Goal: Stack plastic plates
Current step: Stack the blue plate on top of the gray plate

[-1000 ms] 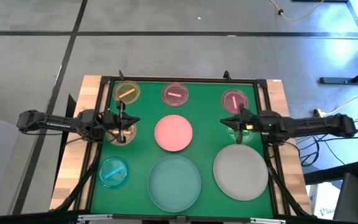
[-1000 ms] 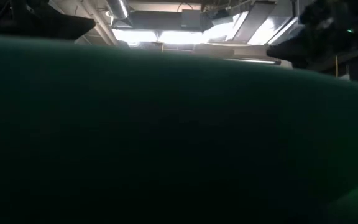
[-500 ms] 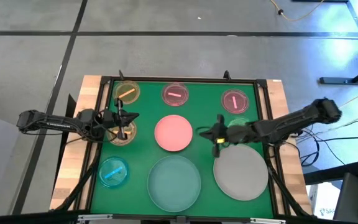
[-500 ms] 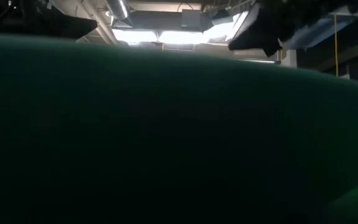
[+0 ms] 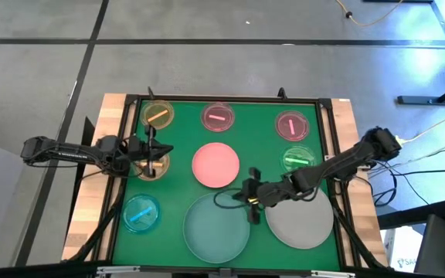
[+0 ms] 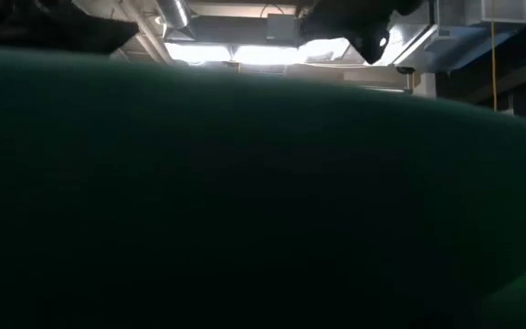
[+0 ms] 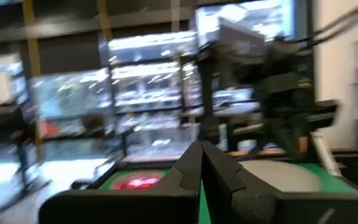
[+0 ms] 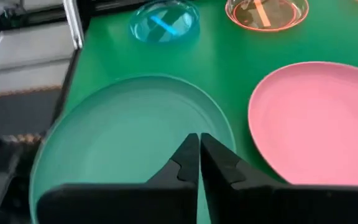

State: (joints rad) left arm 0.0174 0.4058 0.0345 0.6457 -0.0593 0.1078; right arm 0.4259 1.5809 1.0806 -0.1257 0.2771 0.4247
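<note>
Now the right gripper (image 5: 247,202), jaws together, reaches the pale-teal plate (image 5: 216,226); next it must open to grip the rim.

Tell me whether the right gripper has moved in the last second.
Yes. The right gripper swung from beside the small green plate toward the pale-teal plate, its fingers shut.

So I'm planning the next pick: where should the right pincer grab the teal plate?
Grip the teal plate at its raised rim on the edge nearest the right pincer. The plate lies flat on the mat, so only the thin rim offers purchase; probably come in low from that side.
</note>
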